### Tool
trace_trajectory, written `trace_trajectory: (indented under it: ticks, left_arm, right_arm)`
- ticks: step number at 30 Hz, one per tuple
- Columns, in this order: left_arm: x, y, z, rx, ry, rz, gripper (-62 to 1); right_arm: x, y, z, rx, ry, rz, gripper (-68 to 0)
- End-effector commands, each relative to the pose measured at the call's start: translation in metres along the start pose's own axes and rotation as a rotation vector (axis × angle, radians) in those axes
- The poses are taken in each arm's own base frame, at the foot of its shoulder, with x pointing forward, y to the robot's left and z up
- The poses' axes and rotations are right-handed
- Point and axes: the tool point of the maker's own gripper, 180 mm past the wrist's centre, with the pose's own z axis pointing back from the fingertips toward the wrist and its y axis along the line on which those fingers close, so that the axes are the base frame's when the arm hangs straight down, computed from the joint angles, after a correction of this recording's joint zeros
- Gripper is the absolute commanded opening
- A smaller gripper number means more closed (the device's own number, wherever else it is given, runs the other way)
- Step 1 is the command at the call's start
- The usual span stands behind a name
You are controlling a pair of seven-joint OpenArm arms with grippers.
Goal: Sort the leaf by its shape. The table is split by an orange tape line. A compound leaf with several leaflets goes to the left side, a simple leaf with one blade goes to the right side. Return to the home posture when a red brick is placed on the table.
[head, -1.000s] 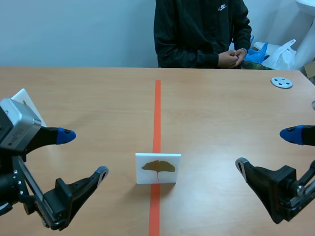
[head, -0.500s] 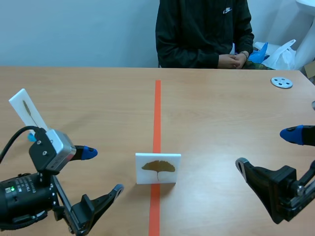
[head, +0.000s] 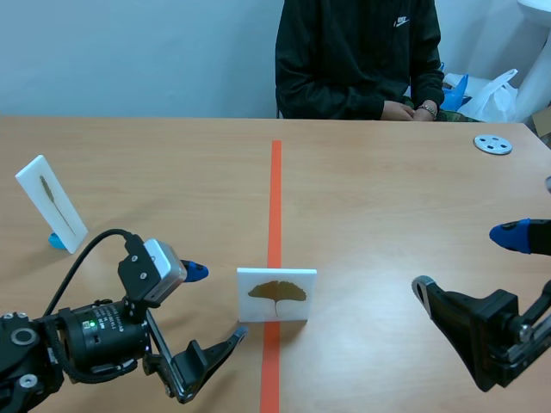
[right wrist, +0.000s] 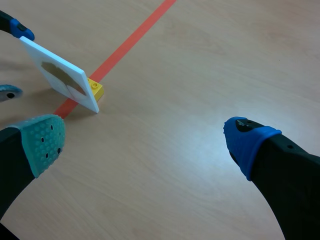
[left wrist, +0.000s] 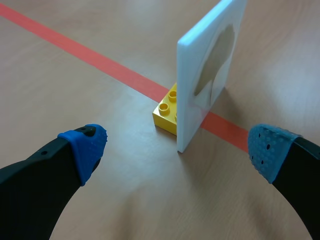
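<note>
A white card showing a fan-shaped single-blade leaf stands upright on a yellow brick, right on the orange tape line. My left gripper is open just left of the card; in the left wrist view the card stands edge-on a short way ahead, between the fingers' line. My right gripper is open, well to the right of the card. From the right wrist view the card is far ahead beside one finger.
A second white card with a narrow leaf stands on a blue base at the far left. A person in black sits across the table, hands at its edge. A grey disc lies at the far right.
My left arm has swung right and lower toward the card, uncovering the second card at the left. The person has shifted their hands. The right arm has not moved.
</note>
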Motion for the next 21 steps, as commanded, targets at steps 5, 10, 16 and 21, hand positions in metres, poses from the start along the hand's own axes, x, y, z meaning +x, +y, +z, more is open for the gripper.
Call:
trace_trajectory:
  ticks: [5,10,16,21]
  left_arm:
    - [0.015,-0.009,-0.019,-0.029,-0.068,-0.013,-0.7]
    - [0.019,-0.014,-0.032,-0.035,-0.082,-0.015,-0.7]
    - [0.025,-0.020,-0.039,-0.044,-0.098,-0.016,-5.2]
    - [0.024,-0.023,-0.039,-0.052,-0.097,-0.017,-16.8]
  right_arm:
    - [0.008,-0.006,0.001,-0.013,-0.027,0.007,0.4]
    - [0.008,-0.006,0.001,-0.013,-0.027,0.007,0.4]
    - [0.008,-0.006,0.001,-0.013,-0.027,0.007,0.4]
    - [0.008,-0.006,0.001,-0.013,-0.027,0.007,0.4]
